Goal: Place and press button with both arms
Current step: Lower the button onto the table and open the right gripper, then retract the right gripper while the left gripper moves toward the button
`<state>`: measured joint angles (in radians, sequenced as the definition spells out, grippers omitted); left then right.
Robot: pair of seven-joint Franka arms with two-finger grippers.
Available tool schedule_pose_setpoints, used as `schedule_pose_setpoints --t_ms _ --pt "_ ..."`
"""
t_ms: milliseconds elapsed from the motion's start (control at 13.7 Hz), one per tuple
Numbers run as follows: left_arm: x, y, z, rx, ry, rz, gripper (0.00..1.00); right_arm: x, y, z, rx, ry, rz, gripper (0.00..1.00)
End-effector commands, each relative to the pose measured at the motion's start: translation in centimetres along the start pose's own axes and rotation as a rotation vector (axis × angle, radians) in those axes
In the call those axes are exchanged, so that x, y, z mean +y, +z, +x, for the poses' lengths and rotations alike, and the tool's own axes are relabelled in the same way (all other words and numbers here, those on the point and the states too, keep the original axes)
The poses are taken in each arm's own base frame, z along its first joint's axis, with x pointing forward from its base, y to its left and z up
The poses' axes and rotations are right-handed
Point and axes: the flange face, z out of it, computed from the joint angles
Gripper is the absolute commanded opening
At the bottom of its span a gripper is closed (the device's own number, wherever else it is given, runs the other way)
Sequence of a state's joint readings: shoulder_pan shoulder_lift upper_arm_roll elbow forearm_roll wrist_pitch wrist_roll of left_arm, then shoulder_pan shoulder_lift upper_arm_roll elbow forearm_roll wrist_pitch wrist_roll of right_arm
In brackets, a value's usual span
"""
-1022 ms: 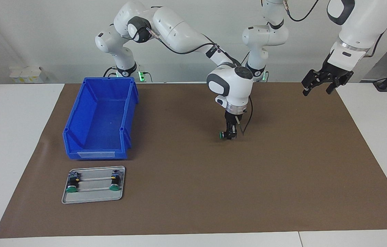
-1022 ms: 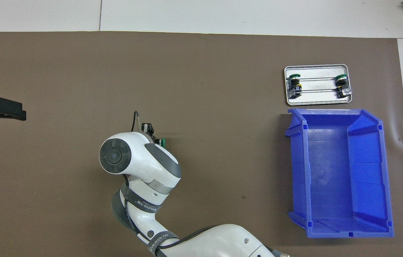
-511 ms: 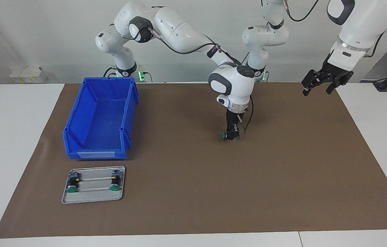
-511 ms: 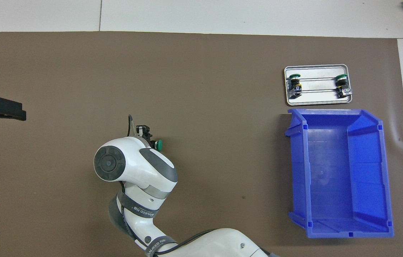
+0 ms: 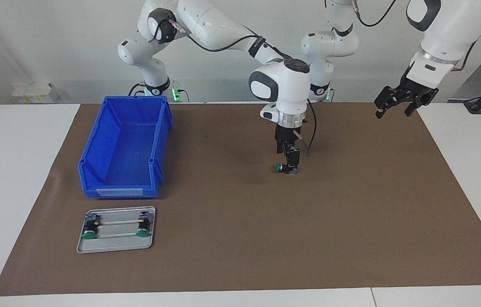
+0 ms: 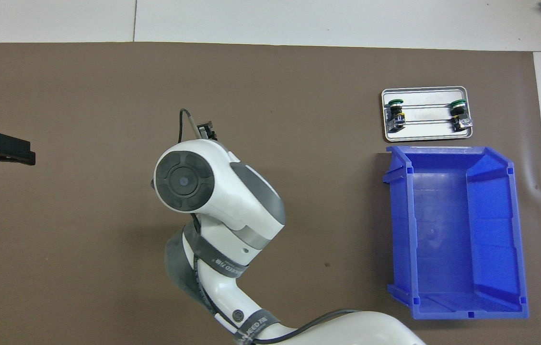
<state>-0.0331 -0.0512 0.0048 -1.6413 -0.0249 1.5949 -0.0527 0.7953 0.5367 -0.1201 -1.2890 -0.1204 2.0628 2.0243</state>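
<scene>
Facing view: high, across table, toward robots. Overhead: steep down. Both share brown mat (image 5: pixel 240 238).

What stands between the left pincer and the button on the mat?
Nothing visible. The button lies on the bare mat under the right pincer. The left pincer hangs over the mat's edge at the left arm's end, with only open mat between them.

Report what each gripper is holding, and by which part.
The right gripper holds nothing; it is open above the green-capped push button, which lies on the brown mat with the cap pointing sideways. The left gripper, waiting open, holds nothing.
</scene>
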Motion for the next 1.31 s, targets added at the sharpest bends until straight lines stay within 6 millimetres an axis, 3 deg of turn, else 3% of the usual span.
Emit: schedule_pose_setpoints --t_ms 0,146,365,511,657,876,1022,1168,1241 --pt "1.9 -0.3 -1.2 -0.007 0.041 0.004 0.99 0.6 -3.6 8.1 0.003 -0.152 -0.005 1.0" --pt "2.0 -0.4 -1.0 0.01 0.092 0.003 0.96 -0.3 -5.4 14.3 0.022 -0.283 -0.011 1.0" --pt "2.2 -0.3 0.0 0.099 0.356 0.011 0.94 -0.9 -8.8 24.2 -0.001 -0.487 -0.012 1.0" --pt "2.5 0.1 0.3 0.123 0.597 0.028 0.94 -0.2 -11.0 30.7 -0.054 -0.572 -0.019 1.0" --pt "4.5 0.4 -0.3 0.113 0.761 0.031 0.93 1.4 -12.6 36.0 -0.07 -0.677 -0.066 1.0" --pt "7.6 0.6 -0.8 0.113 1.008 0.04 0.93 4.0 -15.1 42.1 -0.102 -0.812 -0.132 1.0" --pt "7.8 0.5 -1.0 0.111 1.128 0.047 0.93 6.0 -16.9 45.4 -0.127 -0.887 -0.157 1.0" --pt "8.5 0.6 -1.1 0.109 1.295 0.055 0.91 7.8 -19.7 47.3 -0.13 -0.937 -0.156 1.0" --pt "8.7 0.7 -1.2 0.111 1.373 0.061 0.79 8.6 -21.0 47.6 -0.126 -0.967 -0.171 1.0"
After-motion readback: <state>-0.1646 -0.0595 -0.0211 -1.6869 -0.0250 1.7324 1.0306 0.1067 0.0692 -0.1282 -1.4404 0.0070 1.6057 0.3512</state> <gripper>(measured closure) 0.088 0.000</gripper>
